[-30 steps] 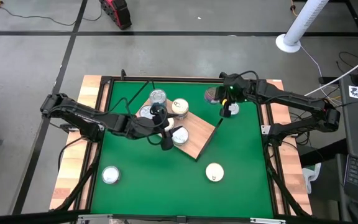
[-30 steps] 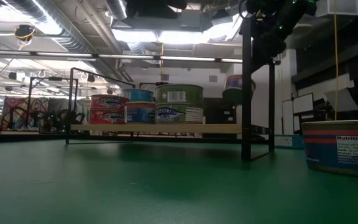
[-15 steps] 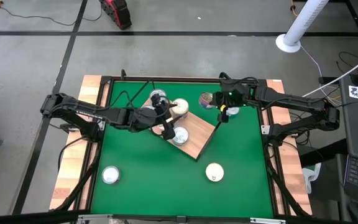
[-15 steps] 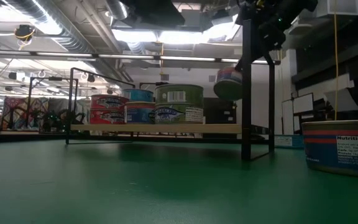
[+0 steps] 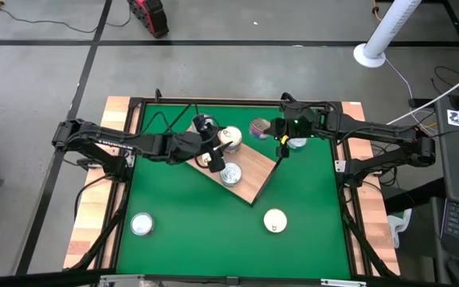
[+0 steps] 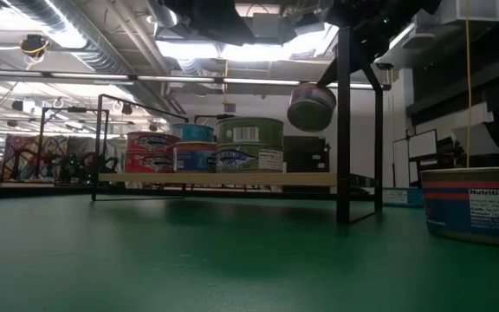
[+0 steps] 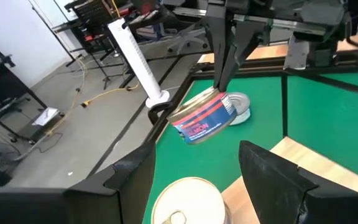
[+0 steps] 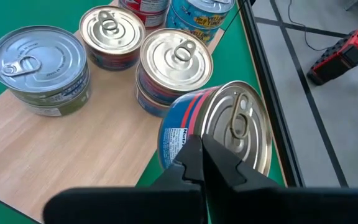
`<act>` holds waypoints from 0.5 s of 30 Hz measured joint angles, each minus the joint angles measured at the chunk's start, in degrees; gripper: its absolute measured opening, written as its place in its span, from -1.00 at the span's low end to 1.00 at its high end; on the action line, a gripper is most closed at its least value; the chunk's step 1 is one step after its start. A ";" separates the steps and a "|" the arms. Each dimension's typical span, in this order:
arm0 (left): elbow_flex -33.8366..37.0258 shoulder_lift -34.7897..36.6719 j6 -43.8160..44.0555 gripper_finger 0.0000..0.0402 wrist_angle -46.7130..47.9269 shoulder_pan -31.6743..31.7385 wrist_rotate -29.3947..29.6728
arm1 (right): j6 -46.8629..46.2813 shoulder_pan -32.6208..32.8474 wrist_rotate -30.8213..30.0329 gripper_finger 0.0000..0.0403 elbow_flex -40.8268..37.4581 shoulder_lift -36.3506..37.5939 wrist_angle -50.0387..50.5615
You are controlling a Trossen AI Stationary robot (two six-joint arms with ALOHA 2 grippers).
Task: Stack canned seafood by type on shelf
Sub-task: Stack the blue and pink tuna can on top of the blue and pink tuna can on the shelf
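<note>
Right gripper (image 8: 205,163), jaws pinching a tilted blue-and-red labelled round tin (image 8: 219,134) aloft beside the light-brown wooden shelf (image 5: 252,174). Left gripper (image 5: 213,156) over shelf, jaws spread.

Bright overhead light falls evenly on the green mat (image 5: 213,215), with only soft, short shadows. At table height the ceiling lights (image 6: 232,48) glare white, the tins on the shelf (image 6: 215,178) stand backlit and dim, and the near mat blurs.
</note>
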State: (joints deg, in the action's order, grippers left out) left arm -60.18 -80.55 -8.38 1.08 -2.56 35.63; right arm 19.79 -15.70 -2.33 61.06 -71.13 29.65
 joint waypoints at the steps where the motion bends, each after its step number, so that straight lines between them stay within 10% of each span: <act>1: 0.00 0.00 -0.89 0.13 0.00 0.14 0.00 | 0.00 0.00 0.00 -1.00 0.00 0.00 -0.02; 15: 0.00 -0.68 -9.86 0.13 -1.60 4.40 -10.69 | 0.00 0.00 0.00 -1.00 0.04 0.00 -0.28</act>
State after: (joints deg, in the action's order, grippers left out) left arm -60.18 -81.23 -18.24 -0.51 1.84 24.94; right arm 19.79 -15.70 -2.33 61.10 -71.13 29.36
